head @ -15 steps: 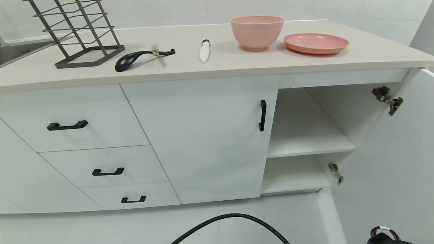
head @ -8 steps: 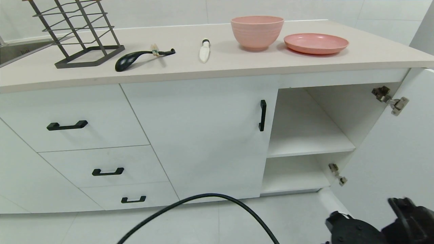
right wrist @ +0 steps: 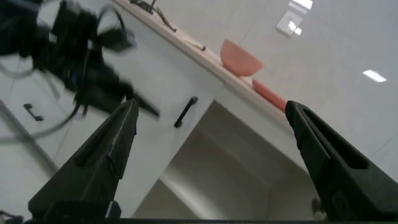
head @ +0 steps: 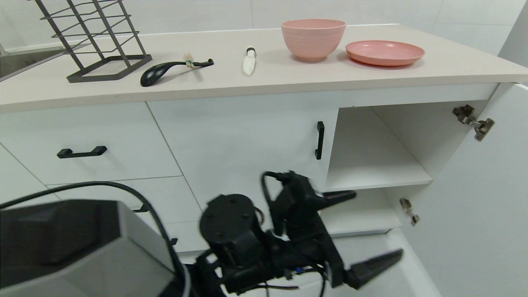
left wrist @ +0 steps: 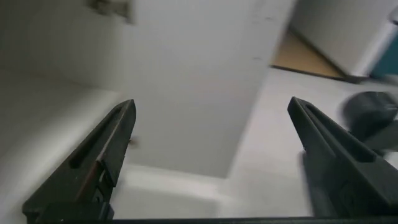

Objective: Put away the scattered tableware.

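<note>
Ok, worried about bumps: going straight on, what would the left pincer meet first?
Probably the open cabinet door, near its lower hinge, just beyond the left pincer; depth is unclear.

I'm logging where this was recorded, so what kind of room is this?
Most likely a kitchen: a counter with a sink at one end, a rack, bowl and plate on top, drawers and an open cupboard below.

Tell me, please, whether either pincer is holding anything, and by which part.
Nothing: the left pincer and right pincer are both open and empty.
</note>
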You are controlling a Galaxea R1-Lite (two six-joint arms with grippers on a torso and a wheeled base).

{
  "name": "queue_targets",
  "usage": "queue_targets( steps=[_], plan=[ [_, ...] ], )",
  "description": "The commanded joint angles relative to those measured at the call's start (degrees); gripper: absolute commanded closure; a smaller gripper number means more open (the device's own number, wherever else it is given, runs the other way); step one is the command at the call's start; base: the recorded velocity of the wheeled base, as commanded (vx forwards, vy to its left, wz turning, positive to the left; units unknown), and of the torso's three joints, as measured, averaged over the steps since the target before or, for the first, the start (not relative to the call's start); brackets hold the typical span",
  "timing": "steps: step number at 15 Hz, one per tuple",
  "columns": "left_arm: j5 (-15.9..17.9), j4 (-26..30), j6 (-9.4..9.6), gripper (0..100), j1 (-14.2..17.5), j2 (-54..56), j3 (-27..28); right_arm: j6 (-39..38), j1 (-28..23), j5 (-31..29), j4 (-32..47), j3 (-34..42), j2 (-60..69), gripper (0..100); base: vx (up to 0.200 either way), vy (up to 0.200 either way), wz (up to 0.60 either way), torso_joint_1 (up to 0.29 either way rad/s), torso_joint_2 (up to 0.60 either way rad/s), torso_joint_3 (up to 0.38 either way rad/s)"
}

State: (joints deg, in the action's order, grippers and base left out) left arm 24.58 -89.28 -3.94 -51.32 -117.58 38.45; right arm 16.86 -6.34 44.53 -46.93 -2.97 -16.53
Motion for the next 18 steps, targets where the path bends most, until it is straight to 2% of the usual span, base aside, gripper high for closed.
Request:
queue_targets(
  steps=[1,3,6,8,10,11,12,13,15,16,18],
  plan=[
    [0.1,-0.7,3.32,0,7.8,14.1,-10.1,-0.1,0.0,0.0,0.1,3.0,1.0,0,0.000,0.000,0.00,0.000,0.00,0.000],
    [0.1,-0.7,3.15,0,10.3,20.5,-15.7,-0.2,0.1,-0.4,4.8,3.0,3.7,0,0.000,0.000,0.00,0.000,0.00,0.000],
    [0.0,-0.7,3.15,0,13.2,31.4,-26.9,0.2,5.0,-2.9,20.6,3.0,13.5,0,0.000,0.000,0.00,0.000,0.00,0.000],
    [0.0,-0.7,3.15,0,15.0,36.7,-31.6,-0.4,6.5,-6.7,24.2,3.0,16.5,0,0.000,0.000,0.00,0.000,0.00,0.000],
    [-0.1,-0.7,2.36,0,18.2,43.5,-34.3,-3.1,6.4,-8.8,25.0,3.0,16.5,0,0.000,0.000,0.00,0.000,0.00,0.000],
    [-0.1,-0.7,2.27,0,18.6,44.2,-34.6,-3.7,6.4,-9.6,25.3,3.0,16.5,0,0.000,0.000,0.00,0.000,0.00,0.000],
    [-0.2,-0.2,2.09,0,23.3,50.8,-38.4,-9.6,6.4,-17.5,27.2,3.0,16.5,0,0.000,0.000,0.00,0.000,0.00,0.000],
    [-0.8,4.8,2.18,0,26.2,55.4,-38.4,-13.5,6.4,-22.7,29.8,3.0,16.5,0,0.000,0.000,0.00,0.000,0.00,0.000],
    [-2.4,14.0,2.18,0,30.0,64.6,-38.4,-15.3,6.4,-31.4,36.7,3.0,16.5,0,0.000,0.000,0.00,0.000,0.00,0.000],
    [-2.6,28.1,2.62,0,32.1,75.3,-38.4,-15.4,6.4,-39.0,42.6,3.0,16.5,0,0.000,0.000,0.00,0.000,0.00,0.000],
    [-2.6,48.3,2.79,0,35.7,90.9,-38.4,-15.5,6.3,-45.4,47.3,3.0,16.5,0,0.000,0.000,0.00,0.000,0.00,0.000]
  ],
)
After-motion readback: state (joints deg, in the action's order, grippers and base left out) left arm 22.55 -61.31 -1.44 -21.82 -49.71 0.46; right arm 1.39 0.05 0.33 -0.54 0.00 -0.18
